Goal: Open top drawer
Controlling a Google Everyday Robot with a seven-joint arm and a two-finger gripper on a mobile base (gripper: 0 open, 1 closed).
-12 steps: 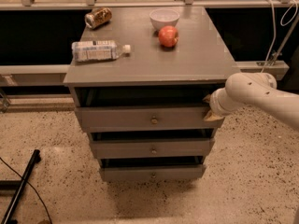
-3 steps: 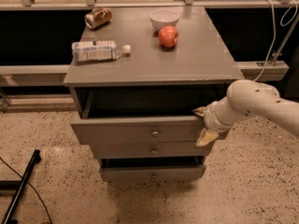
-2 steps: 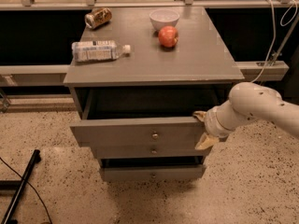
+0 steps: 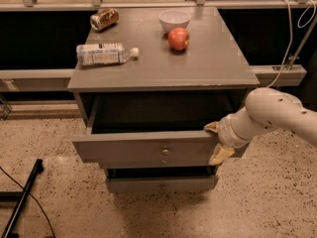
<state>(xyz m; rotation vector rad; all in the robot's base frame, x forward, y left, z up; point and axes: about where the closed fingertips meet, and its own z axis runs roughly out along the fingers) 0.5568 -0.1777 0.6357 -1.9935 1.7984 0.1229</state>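
Observation:
The top drawer [image 4: 143, 150] is the widest grey drawer, with a small brass knob [image 4: 165, 151] at its centre. It stands pulled well out of the grey cabinet [image 4: 163, 68], and its dark inside shows. My gripper [image 4: 216, 142] is at the right end of the drawer front. One tan finger [image 4: 212, 127] lies over the top edge and the other [image 4: 220, 154] is in front, with the jaws opening. The white arm [image 4: 270, 115] reaches in from the right. The mid drawer [image 4: 161, 162] is mostly hidden beneath, and the lowest drawer [image 4: 161, 184] sticks out a little.
On the cabinet top lie a plastic bottle [image 4: 104, 53], a tipped can [image 4: 104, 19], a white bowl [image 4: 174, 19] and a red apple [image 4: 179, 38]. A black pole [image 4: 20, 202] lies on the speckled floor at the left. A cable [image 4: 297, 29] hangs at the right.
The top drawer has slid further out toward the camera. My gripper moved forward with its right end. The items on top have not moved.

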